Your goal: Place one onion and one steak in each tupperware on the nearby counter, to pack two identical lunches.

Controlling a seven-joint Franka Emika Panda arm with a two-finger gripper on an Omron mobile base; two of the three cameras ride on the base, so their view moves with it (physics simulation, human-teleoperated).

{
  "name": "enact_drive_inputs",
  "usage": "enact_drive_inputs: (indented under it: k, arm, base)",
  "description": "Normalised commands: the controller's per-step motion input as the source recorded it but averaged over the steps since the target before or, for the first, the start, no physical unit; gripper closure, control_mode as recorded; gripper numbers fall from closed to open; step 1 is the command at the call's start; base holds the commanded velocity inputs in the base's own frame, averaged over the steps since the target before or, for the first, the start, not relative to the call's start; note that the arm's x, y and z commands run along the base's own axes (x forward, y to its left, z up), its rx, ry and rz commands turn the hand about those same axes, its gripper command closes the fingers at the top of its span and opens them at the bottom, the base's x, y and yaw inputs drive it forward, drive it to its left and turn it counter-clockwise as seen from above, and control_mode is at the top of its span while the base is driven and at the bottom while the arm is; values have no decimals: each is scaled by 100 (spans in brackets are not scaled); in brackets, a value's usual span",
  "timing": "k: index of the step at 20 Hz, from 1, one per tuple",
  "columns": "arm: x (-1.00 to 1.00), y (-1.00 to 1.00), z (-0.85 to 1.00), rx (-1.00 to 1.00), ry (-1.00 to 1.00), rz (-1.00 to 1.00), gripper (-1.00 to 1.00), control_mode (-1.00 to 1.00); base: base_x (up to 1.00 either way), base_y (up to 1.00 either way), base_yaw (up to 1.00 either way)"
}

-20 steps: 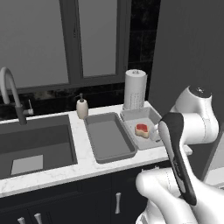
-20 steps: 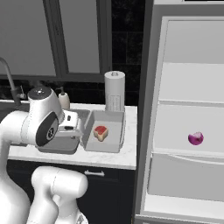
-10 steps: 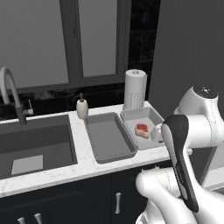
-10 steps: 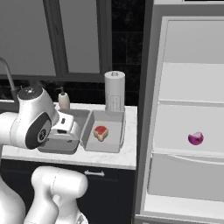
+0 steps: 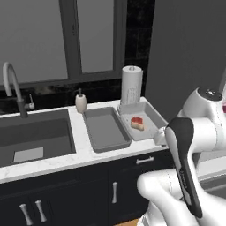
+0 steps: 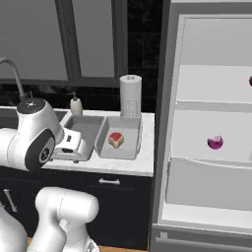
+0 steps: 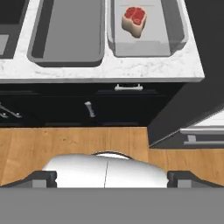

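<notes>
Folding back over the base, the arm [image 5: 185, 145] sits right of the sink [image 5: 31, 137].
Left view: steak [image 5: 137, 123] in the tupperware [image 5: 152, 115] farthest from the sink, the other tupperware [image 5: 106, 130] beside it. Right view: onion [image 6: 215, 142] on a fridge shelf [image 6: 206, 155]. Hand view: gripper [image 7: 107, 177] spread wide, holding nothing, above the floor [image 7: 65, 140].

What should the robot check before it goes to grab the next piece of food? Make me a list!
1. Steak already in the right tray: ok.
2. Left tray has food: not ok, it holds nothing yet.
3. Onion packed in either tray: not ok, none there.
4. Onion to fetch: ok, a purple one sits on a fridge shelf.
5. Fridge open: ok, its shelves are in plain sight in the right base view.
6. Pincer free: ok, its tips stand wide apart with nothing between them.
</notes>
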Motion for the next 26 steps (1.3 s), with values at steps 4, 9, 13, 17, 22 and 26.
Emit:
enact_drive_inputs:
  k: [4, 9, 13, 17, 22, 26]
  arm:
    - [0, 0, 0, 0, 0, 0, -100, 100]
    - [0, 0, 0, 0, 0, 0, -100, 100]
    - [0, 0, 0, 0, 0, 0, -100, 100]
    - [0, 0, 0, 0, 0, 0, -100, 100]
    - [0, 0, 0, 0, 0, 0, -100, 100]
    - [0, 0, 0, 0, 0, 0, -100, 100]
  base:
    - [-90, -45, -5]
    - [11, -89, -11]
    - [58, -100, 1]
    - [43, -92, 0]
    - [7, -71, 0]
    - [4, -22, 2]
